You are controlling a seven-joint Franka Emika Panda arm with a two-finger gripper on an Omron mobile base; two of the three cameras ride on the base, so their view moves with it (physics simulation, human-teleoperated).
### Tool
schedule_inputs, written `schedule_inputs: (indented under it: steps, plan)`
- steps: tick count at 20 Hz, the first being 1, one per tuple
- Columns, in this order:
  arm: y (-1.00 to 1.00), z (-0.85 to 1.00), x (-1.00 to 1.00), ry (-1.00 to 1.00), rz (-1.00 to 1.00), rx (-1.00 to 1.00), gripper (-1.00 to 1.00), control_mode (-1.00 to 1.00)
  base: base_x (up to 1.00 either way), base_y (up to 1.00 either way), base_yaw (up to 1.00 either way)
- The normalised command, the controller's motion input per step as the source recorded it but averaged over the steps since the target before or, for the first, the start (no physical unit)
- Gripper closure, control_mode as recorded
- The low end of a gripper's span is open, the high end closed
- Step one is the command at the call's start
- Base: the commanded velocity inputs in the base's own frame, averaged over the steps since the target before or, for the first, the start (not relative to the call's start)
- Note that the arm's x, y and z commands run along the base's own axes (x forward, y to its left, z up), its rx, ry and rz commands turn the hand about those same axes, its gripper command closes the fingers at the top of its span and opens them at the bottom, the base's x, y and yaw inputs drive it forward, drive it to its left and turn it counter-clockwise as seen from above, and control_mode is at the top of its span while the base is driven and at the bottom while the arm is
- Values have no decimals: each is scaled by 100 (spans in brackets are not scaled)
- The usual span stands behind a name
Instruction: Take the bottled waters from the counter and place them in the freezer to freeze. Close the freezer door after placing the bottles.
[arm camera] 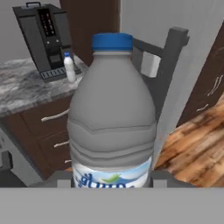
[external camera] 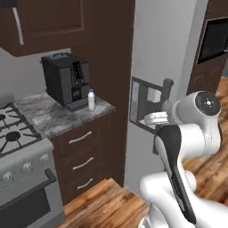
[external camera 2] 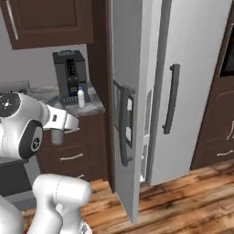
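Gripper (arm camera: 112,181) clenches the upright greyish water bottle (arm camera: 112,122); the freezer door (external camera 2: 124,114) stands ajar just ahead, opening beyond its right edge, so the bottle must swing around it.

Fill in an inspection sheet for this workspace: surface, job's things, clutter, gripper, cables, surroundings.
Surface: speckled counter over dark drawers.
Job's things: white bottle upright on the counter beside the coffee machine; grey bottle in the gripper; freezer door ajar.
Clutter: nothing seen besides the coffee machine.
Gripper: gripper shut on the grey bottle, held upright off the counter.
Cables: nothing seen.
Surroundings: stove left of the counter, fridge door shut, wood floor.
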Motion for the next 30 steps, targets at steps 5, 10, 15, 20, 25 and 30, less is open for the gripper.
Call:
schedule_inputs:
  steps: [5,10,15,20,25,30]
  plan:
    - [0,0,0,0,0,0,100,100,-9,-4,-78]
    - [0,0,0,0,0,0,100,100,-9,-27,-84]
    - [0,0,0,0,0,0,100,100,3,-44,-72]
    - [0,0,0,0,0,0,100,100,46,-40,-23]
    - [0,0,0,0,0,0,100,100,54,-77,16]
    - [0,0,0,0,0,0,100,100,56,-78,50]
